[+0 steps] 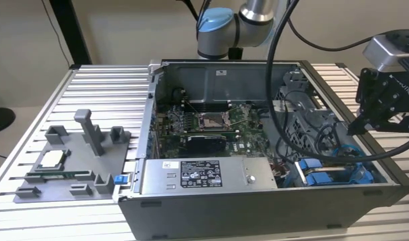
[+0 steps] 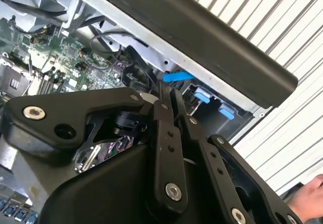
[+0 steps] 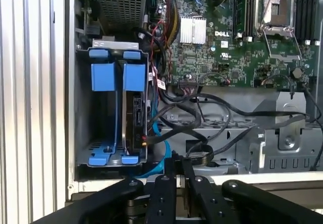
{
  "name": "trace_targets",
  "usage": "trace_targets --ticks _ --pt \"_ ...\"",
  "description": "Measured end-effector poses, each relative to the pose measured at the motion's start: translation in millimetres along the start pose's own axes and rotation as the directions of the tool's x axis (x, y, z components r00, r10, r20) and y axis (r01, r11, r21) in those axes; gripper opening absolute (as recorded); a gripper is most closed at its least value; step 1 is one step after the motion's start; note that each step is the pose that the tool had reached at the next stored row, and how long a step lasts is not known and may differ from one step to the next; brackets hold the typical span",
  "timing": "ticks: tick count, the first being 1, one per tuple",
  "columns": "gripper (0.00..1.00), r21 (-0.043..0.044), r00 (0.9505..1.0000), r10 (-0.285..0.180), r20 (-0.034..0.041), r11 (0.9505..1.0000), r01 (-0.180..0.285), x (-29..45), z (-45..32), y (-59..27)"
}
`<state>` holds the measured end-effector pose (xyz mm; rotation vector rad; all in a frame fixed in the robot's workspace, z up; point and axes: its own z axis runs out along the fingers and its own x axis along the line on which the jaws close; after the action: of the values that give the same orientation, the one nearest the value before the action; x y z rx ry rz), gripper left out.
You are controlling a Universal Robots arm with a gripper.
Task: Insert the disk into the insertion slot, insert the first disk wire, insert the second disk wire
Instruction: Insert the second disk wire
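Already the disk [image 3: 135, 115] sits edge-on in its bay of the drive cage [image 3: 83, 108], its blue frame [image 3: 134, 76] showing beside a second blue carrier [image 3: 103, 76]. In the exterior view that cage lies at the lower right of the computer case [image 1: 258, 211]. The end effector [image 1: 357, 128] hangs over the case's edge on the exterior view's right. In both wrist views its fingers [image 2: 162, 133] are drawn narrow, tips nearly together, and I cannot tell whether a wire is pinched. Loose black cables [image 3: 202, 118] and a blue cable [image 3: 155, 135] crowd the space just beside the disk. By my judgement a fingertip could snag one, or a plug could meet its socket tilted and jam.
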<state>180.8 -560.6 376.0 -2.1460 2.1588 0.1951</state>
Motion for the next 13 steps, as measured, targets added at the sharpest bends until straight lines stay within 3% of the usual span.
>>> trace_targets --ticks 9,13 --pt "0.00 0.0001 0.9997 -0.001 0.0228 1.0000 0.001 1.2 -7.1 28.4" --pt "0.00 0.0033 0.9997 -0.001 0.0264 1.0000 0.001 6.3 -8.1 41.2"
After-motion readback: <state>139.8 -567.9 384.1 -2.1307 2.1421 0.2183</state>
